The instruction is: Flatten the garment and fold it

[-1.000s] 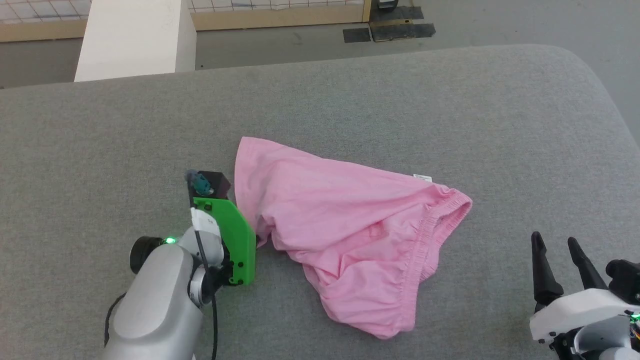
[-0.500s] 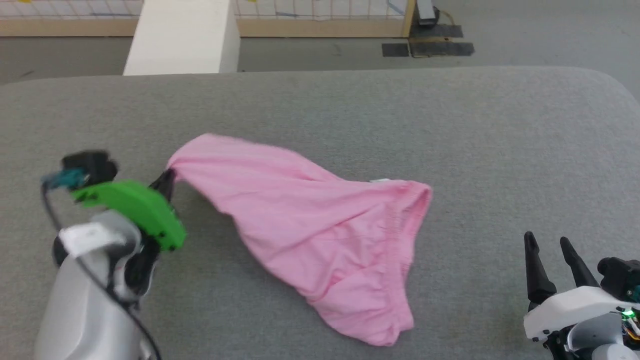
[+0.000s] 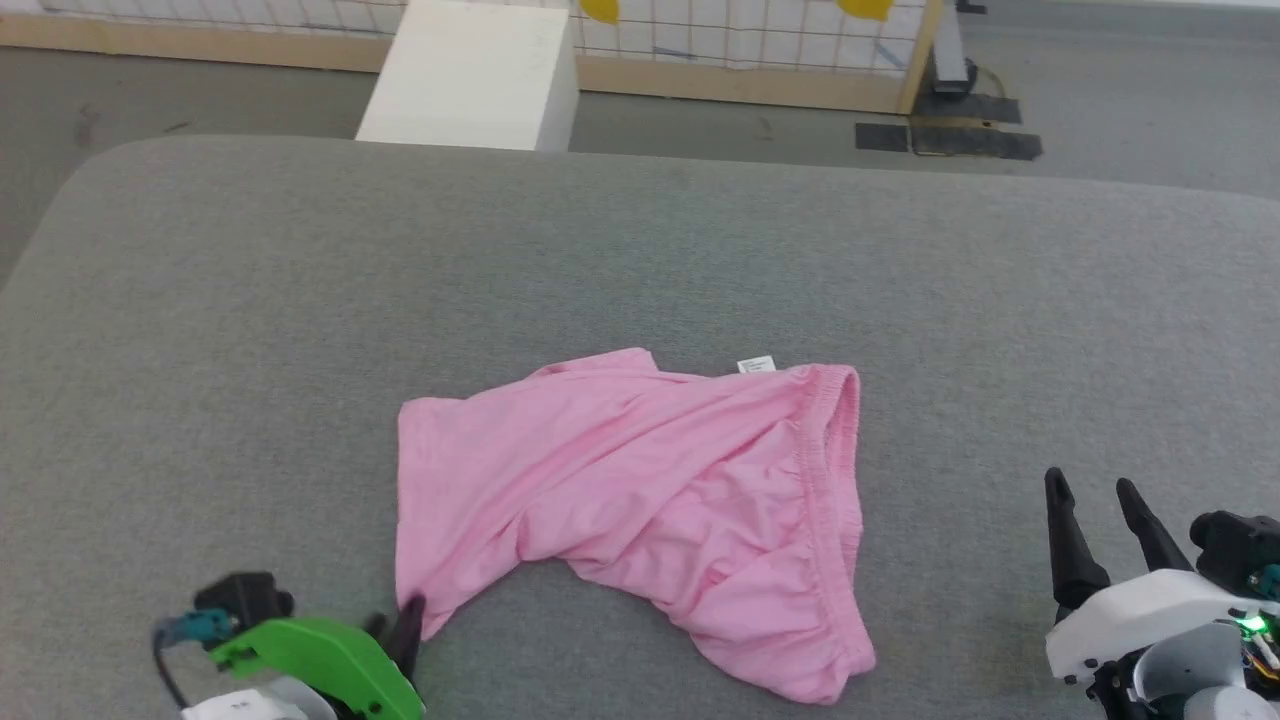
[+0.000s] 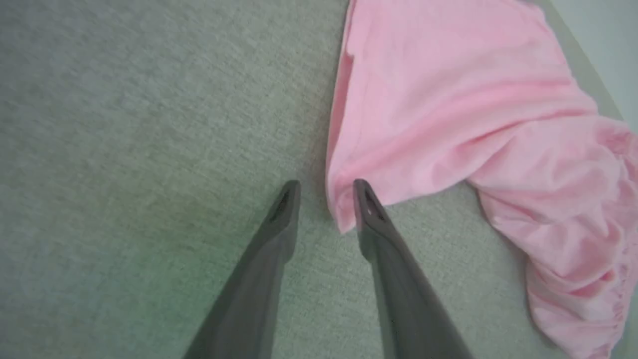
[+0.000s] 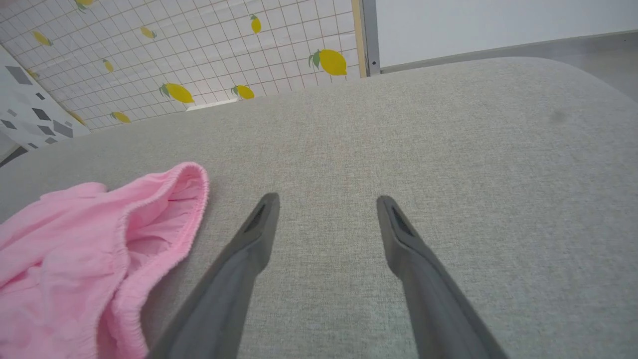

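Three ways to go wrong from here, both judged, not seen. First, snagging the garment (image 3: 640, 500) on the left gripper (image 4: 326, 189) during any pull-away, with the cloth's near-left corner lying between the fingers (image 4: 371, 219) and against one of them; would drag that corner back and rumple the flatter side. Second, folding too soon, with the band (image 3: 842, 470) side bunched and a thick crease running across the middle; would lock wrinkles in and give a lopsided fold. Third, closing on too little cloth at the corner tip and slipping off under tension. As for the left gripper: parted about halfway, clamping nothing, merely touched by the corner on one finger, tips low over the counter (image 3: 250, 330). As for the right gripper (image 3: 1090, 485): spread wide, empty, touching nothing, well apart from the garment on its band side, low over the counter; hovering, not resting. Garment lying on the counter, rumpled: flatter flap toward its left, gathered band and heaped folds toward its right and near side, small white label (image 3: 757, 365) poking out at its far edge just beside the band's far end. Needs smoothing outward from the middle before any fold, by this reading.
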